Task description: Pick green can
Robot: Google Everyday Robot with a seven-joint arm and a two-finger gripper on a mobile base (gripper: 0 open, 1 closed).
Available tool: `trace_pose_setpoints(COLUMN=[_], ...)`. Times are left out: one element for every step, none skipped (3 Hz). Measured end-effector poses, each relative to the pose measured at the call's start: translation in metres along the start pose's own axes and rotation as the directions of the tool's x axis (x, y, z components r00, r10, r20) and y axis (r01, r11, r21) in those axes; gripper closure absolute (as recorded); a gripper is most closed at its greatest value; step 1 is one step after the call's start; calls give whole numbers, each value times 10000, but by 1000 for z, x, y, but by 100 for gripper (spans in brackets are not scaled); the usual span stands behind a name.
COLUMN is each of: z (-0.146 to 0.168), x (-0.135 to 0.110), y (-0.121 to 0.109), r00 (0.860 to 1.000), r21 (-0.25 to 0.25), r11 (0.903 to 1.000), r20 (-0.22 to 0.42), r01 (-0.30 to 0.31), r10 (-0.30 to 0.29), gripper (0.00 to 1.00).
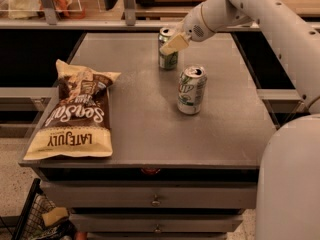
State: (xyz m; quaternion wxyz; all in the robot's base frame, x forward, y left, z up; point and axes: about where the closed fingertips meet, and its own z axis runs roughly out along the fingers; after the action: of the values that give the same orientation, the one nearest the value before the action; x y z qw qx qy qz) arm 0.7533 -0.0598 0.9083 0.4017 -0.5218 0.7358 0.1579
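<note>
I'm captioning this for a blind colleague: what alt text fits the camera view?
A robot arm reaches in, its end effector at the top of a green can near the table's far edge. A silver 7UP can stands nearer the camera, and a chip bag lies flat at picture left.

The cream hand (172, 43) is sitting at the silver top of the olive green can (168, 60), on a grey tabletop (145, 121). The other can (191, 90) is showing silver-white and green, the chip bag (75, 111) brown and tan.
</note>
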Motion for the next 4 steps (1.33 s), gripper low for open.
trace_pose_setpoints(z=[-12, -37, -64, -85], x=[-5, -12, -20, -28], y=[1, -1, 0, 5], r00=[9998, 9983, 9955, 9910], r21=[-47, -70, -220, -474], r11=[9998, 9985, 9955, 9899], r20=[108, 227, 245, 195], r01=[184, 543, 919, 1336], r10=[-184, -541, -914, -1328], gripper=[87, 100, 100, 100])
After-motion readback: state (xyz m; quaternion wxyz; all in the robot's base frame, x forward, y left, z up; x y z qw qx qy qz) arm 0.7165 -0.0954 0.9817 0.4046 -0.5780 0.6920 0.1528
